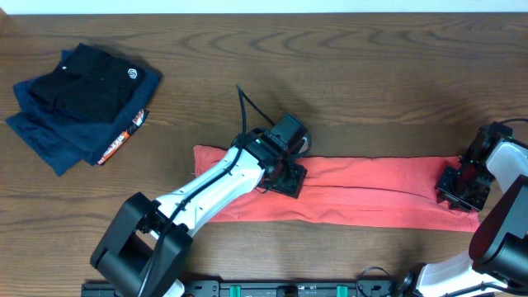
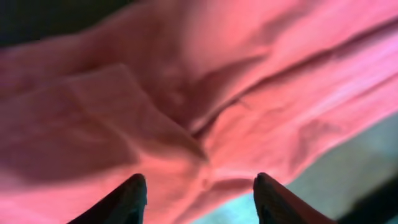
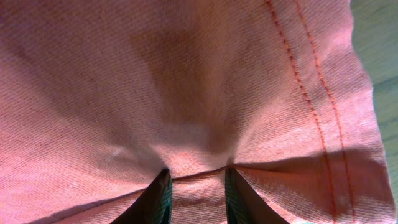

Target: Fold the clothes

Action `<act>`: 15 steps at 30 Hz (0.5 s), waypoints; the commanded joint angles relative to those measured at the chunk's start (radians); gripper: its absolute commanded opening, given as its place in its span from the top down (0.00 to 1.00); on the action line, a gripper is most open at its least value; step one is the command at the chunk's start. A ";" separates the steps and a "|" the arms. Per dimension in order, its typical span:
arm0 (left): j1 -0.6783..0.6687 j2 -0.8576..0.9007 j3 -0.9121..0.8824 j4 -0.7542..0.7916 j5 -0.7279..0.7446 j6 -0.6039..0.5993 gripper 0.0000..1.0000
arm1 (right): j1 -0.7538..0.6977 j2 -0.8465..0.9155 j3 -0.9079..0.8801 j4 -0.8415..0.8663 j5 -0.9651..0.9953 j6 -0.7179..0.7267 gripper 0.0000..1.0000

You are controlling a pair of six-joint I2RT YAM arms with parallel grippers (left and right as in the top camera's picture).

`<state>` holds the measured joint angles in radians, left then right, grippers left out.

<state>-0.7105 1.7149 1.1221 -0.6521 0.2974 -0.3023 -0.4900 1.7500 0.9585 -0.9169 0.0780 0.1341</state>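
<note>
The clothes (image 1: 371,194) are a coral-red T-shirt lying as one long, narrow strip across the front of the table. My left gripper (image 1: 289,176) hangs over the strip's left-middle part. In the left wrist view this gripper (image 2: 200,186) is open, and the wrinkled red cloth (image 2: 186,81) under the fingertips is not pinched. At the strip's right end my right gripper (image 1: 459,191) presses down. In the right wrist view it (image 3: 198,180) is partly open at a ridge of the red cloth (image 3: 186,74), with a stitched hem (image 3: 311,74) to its right.
A stack of folded navy and black garments (image 1: 78,99) with a round white logo lies at the back left. The brown wooden table (image 1: 371,74) stretches behind the strip. A black cable (image 1: 247,103) rises from the left arm.
</note>
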 commanded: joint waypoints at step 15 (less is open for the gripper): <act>0.258 -0.074 -0.065 -0.139 -0.164 -0.134 0.42 | -0.008 -0.071 0.246 -0.223 -0.083 -0.138 0.37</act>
<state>-0.4648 1.6405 1.0992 -0.7925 0.1535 -0.3672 -0.4900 1.7111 1.1465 -1.1221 0.0177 0.0910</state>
